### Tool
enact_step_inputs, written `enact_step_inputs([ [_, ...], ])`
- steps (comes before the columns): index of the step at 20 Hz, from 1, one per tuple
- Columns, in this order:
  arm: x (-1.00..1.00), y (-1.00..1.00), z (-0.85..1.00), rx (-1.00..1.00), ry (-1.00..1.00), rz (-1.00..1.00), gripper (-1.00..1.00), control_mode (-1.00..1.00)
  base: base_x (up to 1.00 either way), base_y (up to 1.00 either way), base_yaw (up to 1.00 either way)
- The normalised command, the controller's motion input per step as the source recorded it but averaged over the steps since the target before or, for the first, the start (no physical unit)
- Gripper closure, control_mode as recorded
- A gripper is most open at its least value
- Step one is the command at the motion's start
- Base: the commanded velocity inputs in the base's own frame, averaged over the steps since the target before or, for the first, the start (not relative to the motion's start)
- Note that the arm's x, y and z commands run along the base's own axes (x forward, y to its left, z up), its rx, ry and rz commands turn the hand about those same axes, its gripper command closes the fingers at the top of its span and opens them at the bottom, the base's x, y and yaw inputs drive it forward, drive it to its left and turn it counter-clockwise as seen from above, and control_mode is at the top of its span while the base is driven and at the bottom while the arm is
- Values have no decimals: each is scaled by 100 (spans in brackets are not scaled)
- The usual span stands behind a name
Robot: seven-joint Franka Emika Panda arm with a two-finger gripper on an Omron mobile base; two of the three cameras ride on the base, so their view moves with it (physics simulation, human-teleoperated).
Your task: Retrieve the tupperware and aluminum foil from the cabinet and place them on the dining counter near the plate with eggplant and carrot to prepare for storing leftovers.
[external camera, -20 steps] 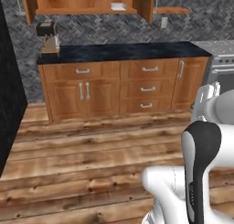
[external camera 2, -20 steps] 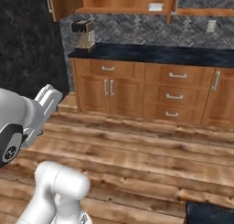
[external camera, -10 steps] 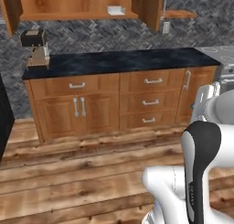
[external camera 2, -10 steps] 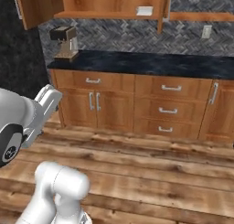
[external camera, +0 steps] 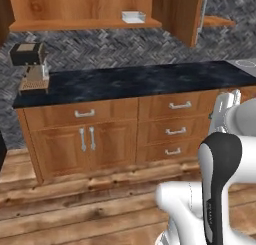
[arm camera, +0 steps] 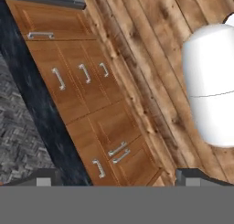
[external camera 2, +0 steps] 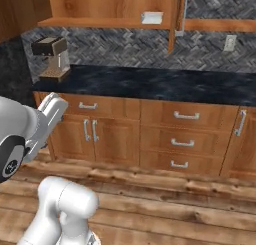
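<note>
Cabinet (external camera: pixel 90 9) is the biggest risk item: open wooden wall unit above the desk (external camera: pixel 135 79), with a door panel (external camera: pixel 177 14) standing out edge-on at its right side. Judgement: if the base parks too far right, the arm has to swing past that door edge and can clip it on the way to the shelf.

Desk below is the narrow black slab against herringbone tile, with drawers (external camera: pixel 175 129) and doors underneath. It sticks out in front of the shelf, so the arm must go up and over; parking too close could put the base or elbow into the drawer fronts, too far and the shelf looks out of reach.

Coffee machine (external camera: pixel 31 66) sits at the left end of the desk, well apart from the target, low risk unless the approach drifts left.

Tupperware (external camera: pixel 133 17) lies on the shelf near its right end, close to the door panel; in the right base view it sits at (external camera 2: pixel 152 18), just left of the door. Shallow tray with a thin rim, so a front-on pinch may push it deeper instead of gripping. Foil box: can't make it out on the shelf from these angles.

End effector (arm camera: pixel 117 175): fingers spread wide, holding nothing, pointing down at the drawers and floor planks. It needs a big reorientation before any reach.
</note>
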Motion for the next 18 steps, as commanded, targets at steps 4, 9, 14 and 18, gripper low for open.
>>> enact_step_inputs([
  [4, 0, 0, 0, 0, 0, 0, -100, 100, 100, 0, -4],
  [9, 0, 0, 0, 0, 0, 0, -100, 100, 100, 0, 0],
  [14, 0, 0, 0, 0, 0, 0, -100, 100, 100, -2, 0],
  [18, 0, 0, 0, 0, 0, 0, -100, 100, 100, -10, 0],
])
